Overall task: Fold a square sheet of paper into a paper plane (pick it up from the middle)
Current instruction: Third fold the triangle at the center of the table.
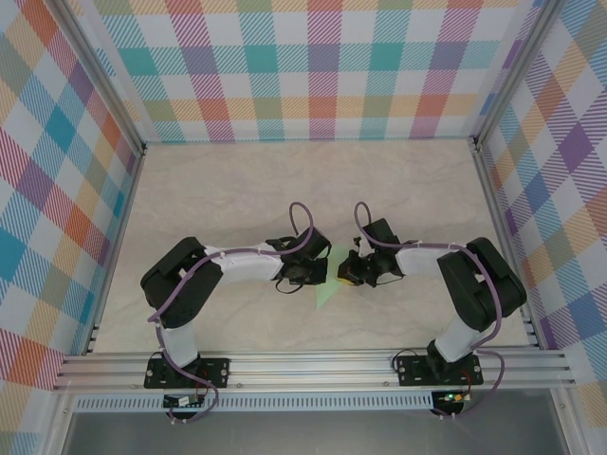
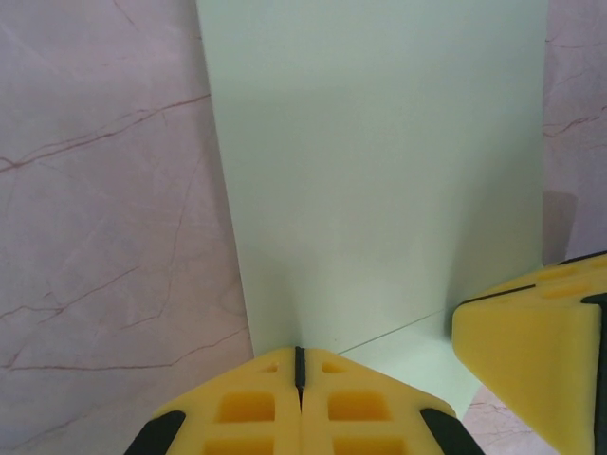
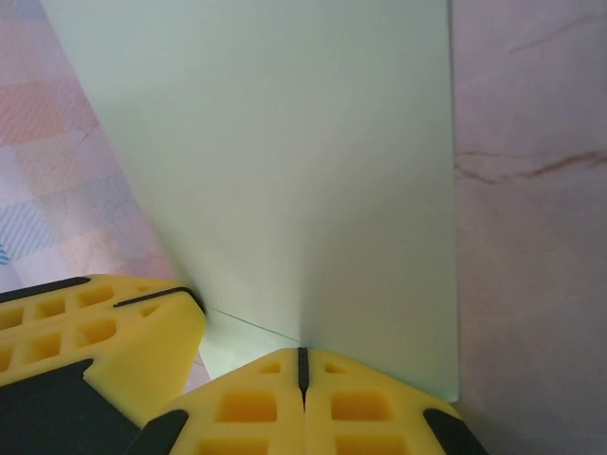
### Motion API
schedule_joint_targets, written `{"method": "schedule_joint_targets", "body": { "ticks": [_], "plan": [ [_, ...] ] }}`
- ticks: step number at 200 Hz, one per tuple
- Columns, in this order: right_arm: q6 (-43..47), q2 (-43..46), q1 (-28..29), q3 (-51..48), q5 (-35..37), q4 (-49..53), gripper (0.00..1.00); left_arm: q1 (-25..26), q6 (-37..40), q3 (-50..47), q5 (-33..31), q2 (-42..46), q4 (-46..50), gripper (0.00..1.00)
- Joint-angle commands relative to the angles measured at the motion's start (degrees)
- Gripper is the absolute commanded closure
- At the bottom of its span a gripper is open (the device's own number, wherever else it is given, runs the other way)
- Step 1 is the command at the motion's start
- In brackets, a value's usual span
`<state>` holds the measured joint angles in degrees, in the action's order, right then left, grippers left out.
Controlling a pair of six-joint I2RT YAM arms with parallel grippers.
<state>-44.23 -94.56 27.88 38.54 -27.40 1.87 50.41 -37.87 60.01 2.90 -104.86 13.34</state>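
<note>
The square sheet of paper (image 1: 327, 288) is pale mint green and shows as a small wedge between the two wrists near the table's middle front. In the left wrist view the paper (image 2: 379, 171) lies flat in front of my left gripper (image 2: 300, 353), whose yellow jaws are pressed together on its near edge beside a fold line. The right wrist view mirrors this: the paper (image 3: 285, 161) lies flat in front of my right gripper (image 3: 303, 353), also shut on its edge. Each gripper's yellow fingers show in the other's view, the right fingers (image 2: 531, 351) and the left fingers (image 3: 95, 332), close beside each other.
The marble-patterned table (image 1: 313, 180) stretches behind the arms toward plaid walls (image 1: 313, 66). Aluminium rails (image 1: 313, 365) run along the near edge and up both sides. Both arms (image 1: 237, 261) bend inward and meet near the centre.
</note>
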Motion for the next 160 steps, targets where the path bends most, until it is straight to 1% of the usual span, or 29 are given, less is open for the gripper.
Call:
{"method": "schedule_joint_targets", "body": {
  "ticks": [1, 25, 55, 68, 90, 129, 160],
  "plan": [
    [2.1, -2.6, -0.8, -2.1, 1.5, -2.0, 0.97, 0.9, 1.2, -0.3, -0.4, -3.8, 4.6, 0.98],
    [1.5, -0.9, -1.7, -2.7, -1.2, -3.9, 0.98, 0.9, 1.3, 0.2, -0.7, -3.9, 5.5, 0.99],
    [3.4, 4.4, -2.9, -1.9, -1.5, -1.7, 0.96, 0.9, 1.6, 0.7, -1.6, -3.4, 6.8, 0.99],
    [4.3, 5.3, -4.0, -1.7, -2.3, -1.6, 0.96, 0.9, 1.5, 0.7, -1.7, -3.3, 6.8, 0.98],
    [5.3, 4.8, -5.3, -2.2, -2.9, -2.0, 0.96, 0.9, 1.6, 0.9, -1.7, -3.2, 6.7, 0.99],
    [4.8, 0.9, -5.5, -5.7, -4.0, -7.8, 0.97, 1.0, 2.2, 1.5, -1.4, -3.4, 7.2, 0.98],
    [4.4, 0.8, -5.6, -6.9, -3.7, -8.0, 0.97, 1.1, 2.6, 1.7, -1.4, -2.9, 7.6, 0.97]
  ]
}}
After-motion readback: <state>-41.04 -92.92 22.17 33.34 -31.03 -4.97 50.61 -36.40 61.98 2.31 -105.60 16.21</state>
